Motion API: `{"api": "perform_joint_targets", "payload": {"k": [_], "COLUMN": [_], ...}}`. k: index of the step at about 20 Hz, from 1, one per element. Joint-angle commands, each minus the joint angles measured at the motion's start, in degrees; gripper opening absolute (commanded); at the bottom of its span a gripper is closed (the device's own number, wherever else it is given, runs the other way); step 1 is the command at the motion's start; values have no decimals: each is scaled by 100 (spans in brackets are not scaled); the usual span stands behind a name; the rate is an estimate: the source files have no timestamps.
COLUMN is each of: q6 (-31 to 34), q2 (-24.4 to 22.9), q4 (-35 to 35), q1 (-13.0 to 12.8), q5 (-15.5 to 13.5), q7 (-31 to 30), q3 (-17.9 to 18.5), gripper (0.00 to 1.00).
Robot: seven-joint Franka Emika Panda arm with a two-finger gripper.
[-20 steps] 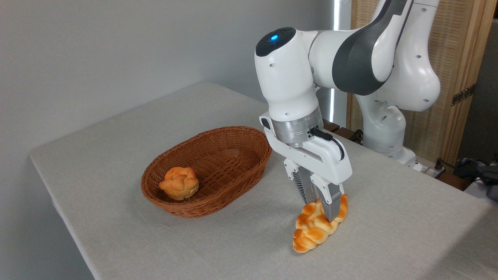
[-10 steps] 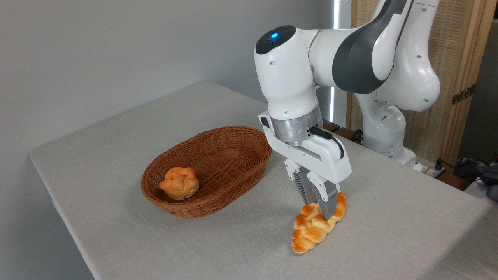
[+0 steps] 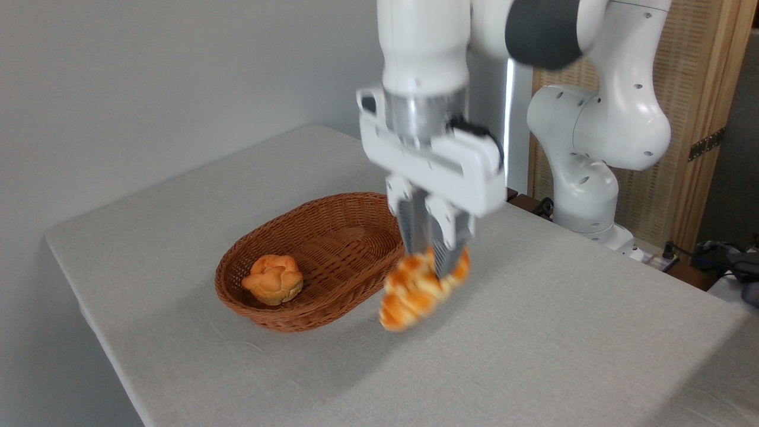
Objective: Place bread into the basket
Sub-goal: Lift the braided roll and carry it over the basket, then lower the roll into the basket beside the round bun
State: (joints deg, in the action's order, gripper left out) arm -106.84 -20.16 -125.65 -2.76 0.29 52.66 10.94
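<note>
Fingers point(image 3: 436, 270) clamp bread point(image 3: 418, 289) off the table point(image 3: 533, 356), beside basket point(image 3: 320, 311) rim; bun point(image 3: 273, 279) fills its left end.

A plain pale grey wall point(image 3: 148, 77) stands behind the table point(image 3: 563, 356), which is draped in light grey cloth. At right, a wood-framed woven screen point(image 3: 699, 89) with a dark hinge; cables point(image 3: 711, 255) lie beneath.

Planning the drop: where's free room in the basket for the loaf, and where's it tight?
Free: the basket's far and middle floor, bordered by the rim and the round bun. Crowded: the near left end, where the bun sits. The gripper holds the bread just outside the right rim. The table right of that is bare.
</note>
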Motion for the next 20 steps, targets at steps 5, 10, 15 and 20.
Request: {"api": "perform_joint_targets", "payload": {"k": [5, 10, 15, 20], "q6": [717, 708, 603, 577], "q2": [21, 188, 407, 758], "q4": [612, 603, 585, 568], "q1": [-146, -146, -146, -198], "q5": [-916, -1188, -1189, -1145], "q7": [-1229, -2012, -2163, -2155], "q3": [-671, -1383, -1604, -1849], "gripper": [41, 41, 46, 49]}}
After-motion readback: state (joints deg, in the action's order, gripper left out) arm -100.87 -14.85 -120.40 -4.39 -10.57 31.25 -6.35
